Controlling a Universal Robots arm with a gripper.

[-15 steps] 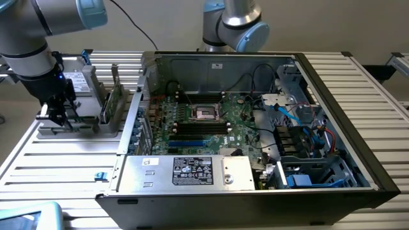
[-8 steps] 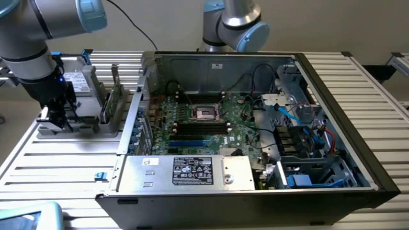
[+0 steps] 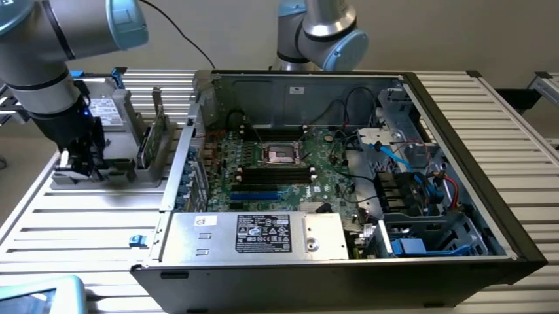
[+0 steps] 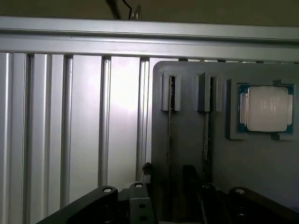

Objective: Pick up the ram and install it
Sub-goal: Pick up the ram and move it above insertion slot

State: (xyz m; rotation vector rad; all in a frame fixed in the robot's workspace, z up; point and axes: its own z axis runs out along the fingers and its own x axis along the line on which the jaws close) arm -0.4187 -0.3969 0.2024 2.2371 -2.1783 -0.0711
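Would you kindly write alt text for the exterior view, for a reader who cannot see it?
A robot arm's end effector reaches down to a grey holder on a slatted metal table, at the exterior view's left. Beside it lies an open computer case with its motherboard exposed.

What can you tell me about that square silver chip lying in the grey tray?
The chip is square, with a pale silver metal cap in the middle and a narrow greenish rim of circuit board around it. It lies flat in a shallow pocket of the grey tray, whose raised lips hug its edges. Two narrow slots sit beside it. Nothing else touches it.
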